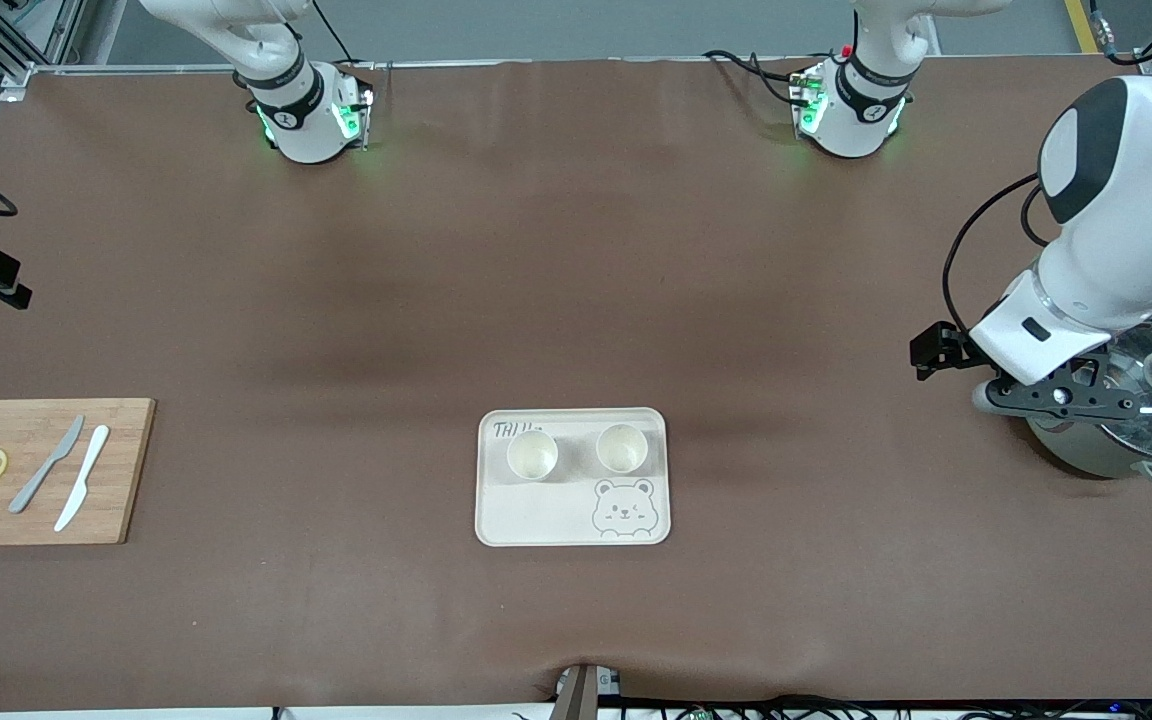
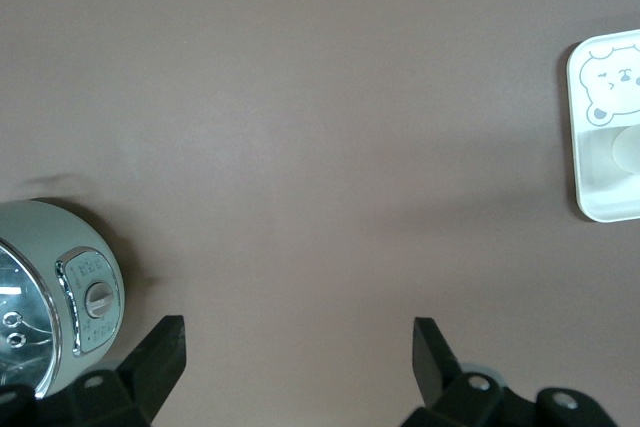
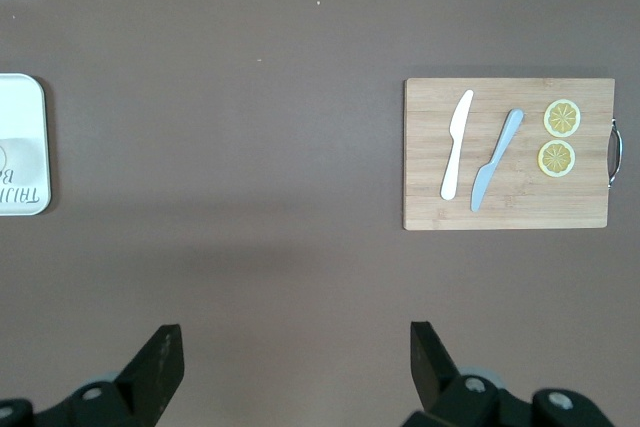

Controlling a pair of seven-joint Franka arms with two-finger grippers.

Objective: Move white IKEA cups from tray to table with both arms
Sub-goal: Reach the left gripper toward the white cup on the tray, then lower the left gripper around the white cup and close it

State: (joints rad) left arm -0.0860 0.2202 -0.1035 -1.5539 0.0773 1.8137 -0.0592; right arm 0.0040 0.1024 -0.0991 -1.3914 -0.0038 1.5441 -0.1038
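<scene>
White IKEA cups: two [image 1: 532, 455] [image 1: 622, 447], plain cream, tapered, upright, side by side, apart, on tray [image 1: 536, 515] | Tray: bear print, lettering cut off, unread | Surround: bare brown table [image 1: 576, 250] all round | Left gripper [image 2: 298, 352]: over table beside cooker [image 1: 1151, 405], jaws wide, empty | Right gripper [image 3: 296, 357]: over table near cutting board [image 3: 510, 197], jaws wide, empty

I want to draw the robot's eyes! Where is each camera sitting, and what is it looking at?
Front view: high up across the table, facing both arm bases; the left gripper hangs beside the cooker.
Left wrist view: on the left arm's wrist, looking down past its open fingers at the table.
Right wrist view: on the right arm's wrist, looking down past its open fingers at the cutting board.
Shared: both wrist views catch an edge of the bear tray.
</scene>
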